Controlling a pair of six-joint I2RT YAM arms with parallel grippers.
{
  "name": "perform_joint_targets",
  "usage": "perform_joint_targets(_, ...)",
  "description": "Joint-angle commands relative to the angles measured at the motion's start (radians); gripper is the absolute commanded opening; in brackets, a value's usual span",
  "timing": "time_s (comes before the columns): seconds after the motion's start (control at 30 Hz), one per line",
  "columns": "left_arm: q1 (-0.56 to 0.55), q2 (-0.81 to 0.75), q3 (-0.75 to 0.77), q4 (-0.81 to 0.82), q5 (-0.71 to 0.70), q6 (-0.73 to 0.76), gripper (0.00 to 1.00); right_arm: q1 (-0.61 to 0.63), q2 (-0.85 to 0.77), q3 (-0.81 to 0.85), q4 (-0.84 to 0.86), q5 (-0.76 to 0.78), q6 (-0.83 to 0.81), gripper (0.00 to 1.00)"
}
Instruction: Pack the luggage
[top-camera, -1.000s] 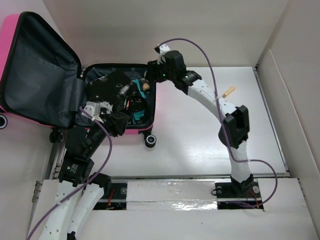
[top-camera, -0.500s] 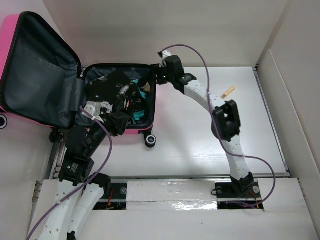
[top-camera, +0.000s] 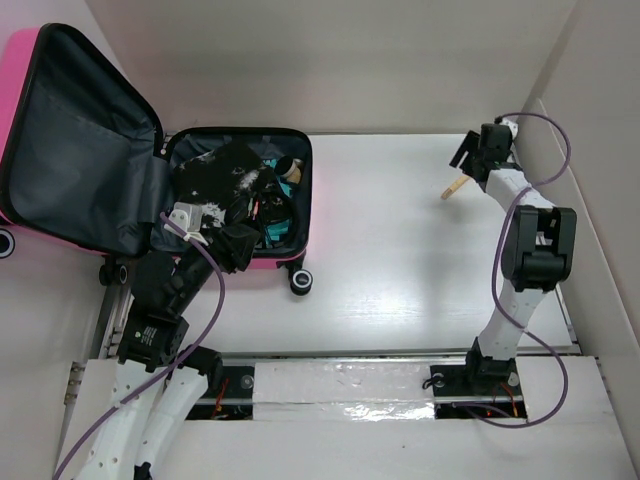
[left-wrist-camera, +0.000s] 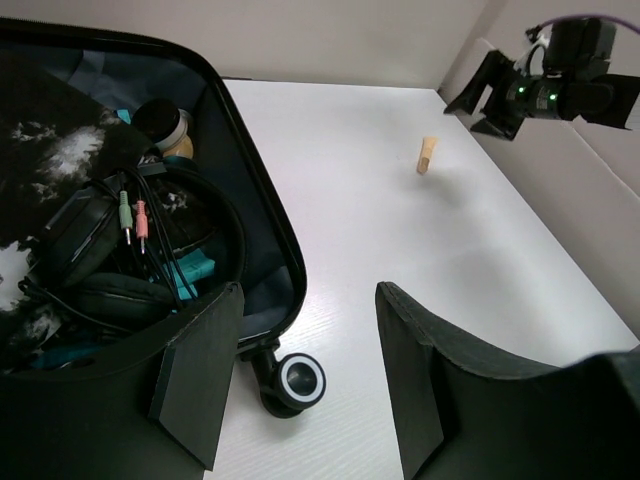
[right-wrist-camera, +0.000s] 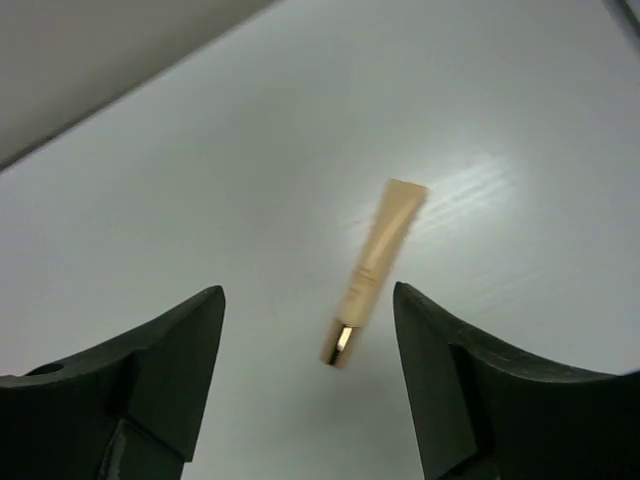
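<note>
Your right gripper (right-wrist-camera: 307, 300) hangs spread wide above the tube (right-wrist-camera: 375, 262), left gripper (left-wrist-camera: 310, 300) gaping empty by the luggage (top-camera: 304, 195).

Lab bench (top-camera: 400, 250) inside white enclosure (top-camera: 330, 60)

No readable text, label or number anywhere (all views checked).
</note>
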Motion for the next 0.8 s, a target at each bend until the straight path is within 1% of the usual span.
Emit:
perform_joint_targets(0.0, -0.005, 0.001, 0.023, 0.051, 0.014, -0.006, 0.53, 0.032, 0.055, 0.059, -0.123, 0.111, -0.033, 0.78)
perform_joint_targets(0.07, -0.005, -0.002, 0.021, 0.05, 0.011, -0.006, 0.53, 0.018, 0.1, 0.139, -0.186, 0.135, -0.035, 0.78)
perform_joint_targets(0.1, -0.005, -0.001, 0.023, 0.05, 0.011, -0.006, 0.53, 0.006, 0.141, 0.16, -0.247, 0.138, -0.036, 0.78)
perform_joint_targets(0.27, -0.005, -0.01, 0.023, 0.05, 0.019, -0.006, 0.53, -0.016, 0.206, 0.202, -0.27, 0.048, -0.061, 0.74)
perform_joint_targets(0.4, -0.005, -0.015, 0.023, 0.05, 0.022, -0.008, 0.53, -0.016, 0.229, 0.219, -0.285, 0.022, -0.072, 0.69)
perform_joint_targets(0.53, -0.005, -0.022, 0.026, 0.048, 0.019, -0.006, 0.53, -0.016, 0.298, 0.332, -0.396, 0.019, -0.076, 0.63)
perform_joint_targets(0.57, -0.005, -0.024, 0.024, 0.048, 0.017, -0.006, 0.53, -0.016, 0.31, 0.34, -0.407, 0.026, -0.079, 0.61)
perform_joint_targets(0.63, -0.005, -0.028, 0.024, 0.047, 0.014, -0.008, 0.53, -0.007, 0.312, 0.343, -0.401, 0.04, -0.085, 0.6)
perform_joint_targets(0.67, -0.005, -0.031, 0.024, 0.047, 0.013, -0.006, 0.53, -0.007, 0.313, 0.343, -0.402, 0.04, -0.09, 0.57)
perform_joint_targets(0.77, -0.005, -0.031, 0.026, 0.047, 0.011, -0.006, 0.53, -0.007, 0.318, 0.346, -0.405, 0.039, -0.09, 0.56)
